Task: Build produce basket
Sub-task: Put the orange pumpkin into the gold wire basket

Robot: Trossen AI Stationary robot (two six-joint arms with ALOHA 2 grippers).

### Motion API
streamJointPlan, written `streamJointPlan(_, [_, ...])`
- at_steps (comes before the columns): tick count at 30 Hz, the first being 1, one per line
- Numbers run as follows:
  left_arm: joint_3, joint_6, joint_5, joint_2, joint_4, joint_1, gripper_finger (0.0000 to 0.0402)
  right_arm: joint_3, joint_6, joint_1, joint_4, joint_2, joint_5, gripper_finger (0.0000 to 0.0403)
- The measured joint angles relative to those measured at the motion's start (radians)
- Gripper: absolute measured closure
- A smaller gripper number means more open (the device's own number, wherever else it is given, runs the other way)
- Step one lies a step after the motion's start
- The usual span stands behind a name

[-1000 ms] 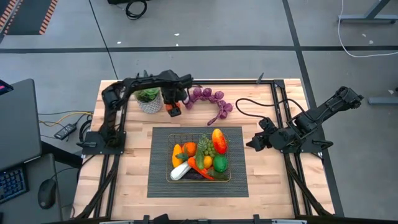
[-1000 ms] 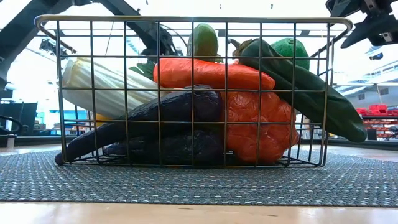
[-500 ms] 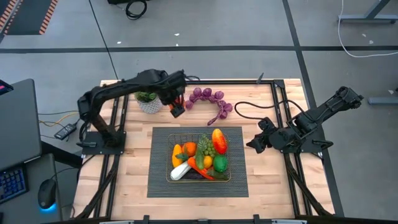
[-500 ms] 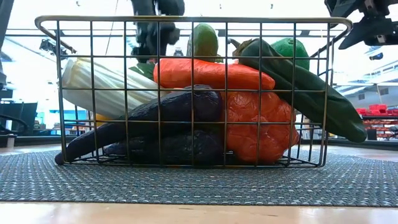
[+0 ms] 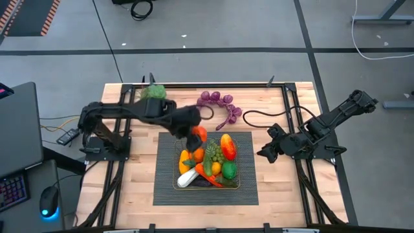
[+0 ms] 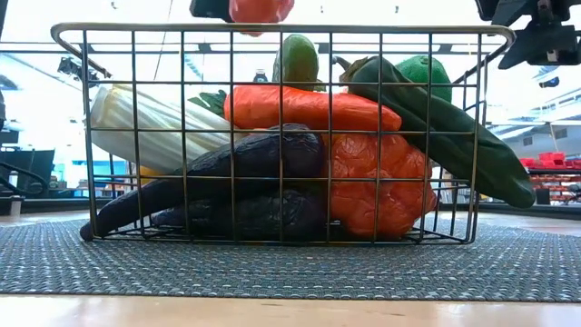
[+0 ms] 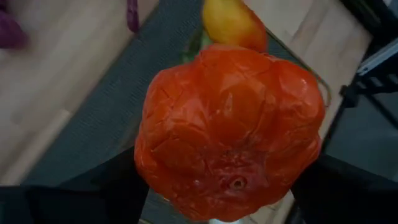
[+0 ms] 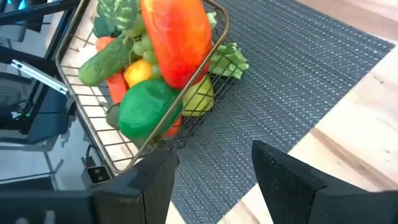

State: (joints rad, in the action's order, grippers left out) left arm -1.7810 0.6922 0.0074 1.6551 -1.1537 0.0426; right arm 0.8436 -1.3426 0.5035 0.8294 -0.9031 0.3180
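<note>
While right fingers [image 5: 261, 153] gape idle, left fingers [image 5: 196, 137] clutch an orange pepper [image 7: 230, 130] above the basket [image 6: 281, 30].

The basket [image 5: 207, 186] is heaped with produce [image 5: 213, 162] above its rim — little room inside; bare mat [image 5: 246, 191] flanks it; a string of purple onions [image 5: 218, 99] and a black cable [image 5: 259, 115] crowd the far side.

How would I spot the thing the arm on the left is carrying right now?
Find the wire basket on the dark mat mid-table. Just above the basket's far left corner hangs the left gripper, shut on a red-orange toy pepper. It is squat, lobed and wrinkled, and it is the only piece of produce up in the air rather than lying in the basket.
</note>
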Motion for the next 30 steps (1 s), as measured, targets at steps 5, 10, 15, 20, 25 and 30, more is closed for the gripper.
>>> streamJointPlan(5, [-0.004,0.147,-0.011,0.0,0.031,0.096,0.0072,0.0,0.012,0.011,-0.006,0.0,0.029,0.0186])
streamJointPlan(10, [-0.003,0.251,-0.063,0.014,0.045,0.182,0.0072,0.0,0.041,0.012,-0.005,0.0,0.047,0.0186])
streamJointPlan(15, [-0.004,0.359,-0.07,0.024,0.066,0.24,0.0066,0.0,0.057,0.012,-0.005,-0.006,0.059,0.0186])
streamJointPlan(20, [-0.004,0.353,-0.09,0.032,0.097,0.277,0.0054,0.0,0.062,0.012,-0.006,-0.021,0.059,0.0186])
streamJointPlan(25, [-0.004,0.259,-0.092,0.04,0.1,0.288,0.0052,0.0,0.063,0.012,-0.012,-0.028,0.06,0.0186])
streamJointPlan(30, [-0.003,0.175,-0.136,0.039,0.139,0.278,0.0051,0.0,0.06,0.012,-0.014,-0.029,0.077,0.0186])
